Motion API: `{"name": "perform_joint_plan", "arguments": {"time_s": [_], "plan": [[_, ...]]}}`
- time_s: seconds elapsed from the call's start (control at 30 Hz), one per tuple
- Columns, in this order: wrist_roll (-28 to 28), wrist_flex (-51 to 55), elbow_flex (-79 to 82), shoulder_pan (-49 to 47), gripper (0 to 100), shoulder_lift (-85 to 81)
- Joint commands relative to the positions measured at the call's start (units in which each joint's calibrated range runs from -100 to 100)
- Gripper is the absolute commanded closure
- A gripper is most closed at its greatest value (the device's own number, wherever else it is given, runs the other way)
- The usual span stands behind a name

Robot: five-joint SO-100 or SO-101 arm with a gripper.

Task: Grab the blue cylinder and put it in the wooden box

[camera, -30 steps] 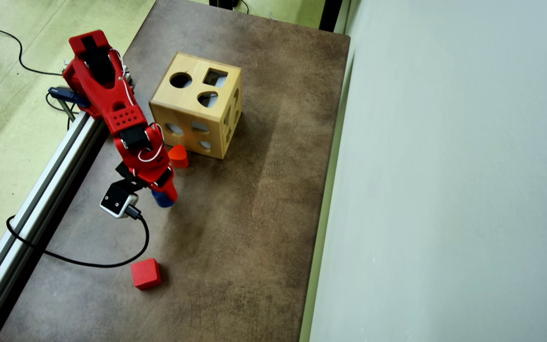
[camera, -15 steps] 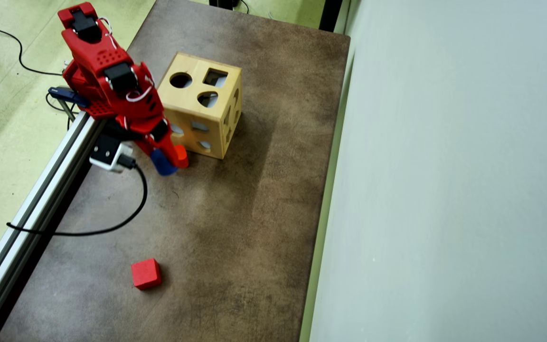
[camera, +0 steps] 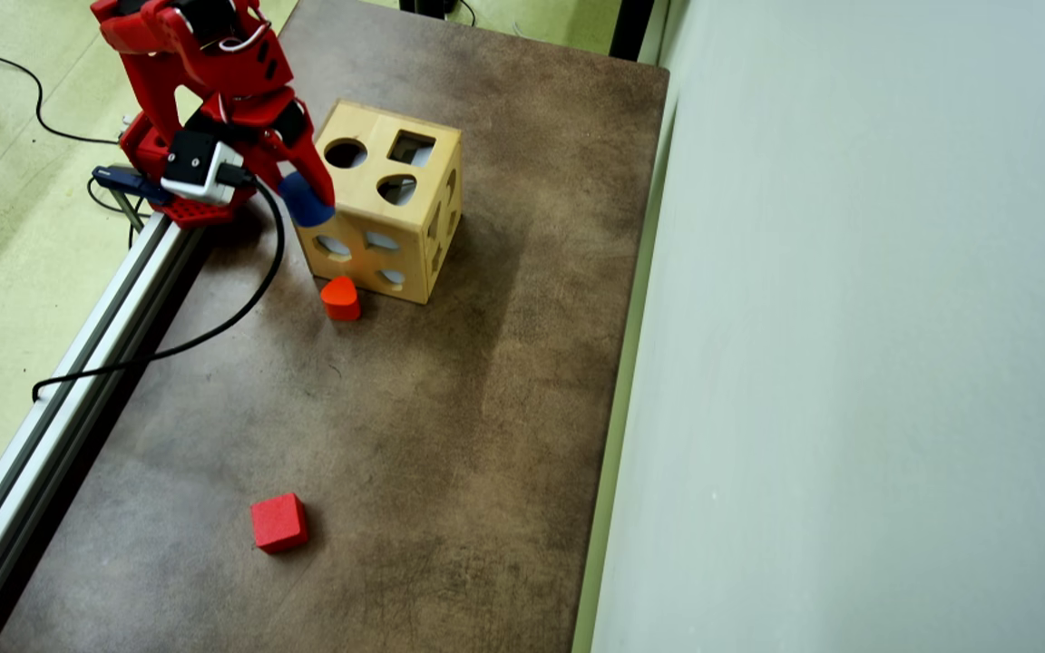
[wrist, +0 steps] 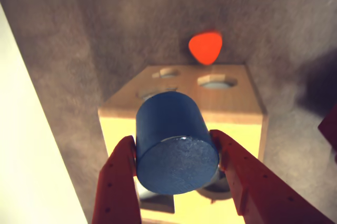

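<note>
Clearly, we saw the gripper (wrist: 176, 155) clamped on the blue cylinder (wrist: 174, 142), its red fingers (wrist: 120, 182) pressed against either side in the wrist view. From overhead, we found the gripper (camera: 309, 210) holding the blue cylinder (camera: 305, 207) in the air at the upper left edge of the wooden box (camera: 386, 213). We noted an orange-red rounded block (camera: 340, 297) on the brown table (camera: 450, 435) just beside the box, and a red cube (camera: 278, 522) well apart.
</note>
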Motion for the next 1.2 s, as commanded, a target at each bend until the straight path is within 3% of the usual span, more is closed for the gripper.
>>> {"name": "perform_joint_plan", "arguments": {"time_s": [0.0, 0.27, 0.67, 1.17], "plan": [[-1.8, 0.6, -0.6, -3.6, 81, -2.5], [-6.1, 0.7, 4.6, -10.2, 81, -2.5], [-8.2, 0.7, 6.8, -19.2, 81, -6.8], [-6.5, 0.6, 15.1, -20.4, 81, -6.9]]}}
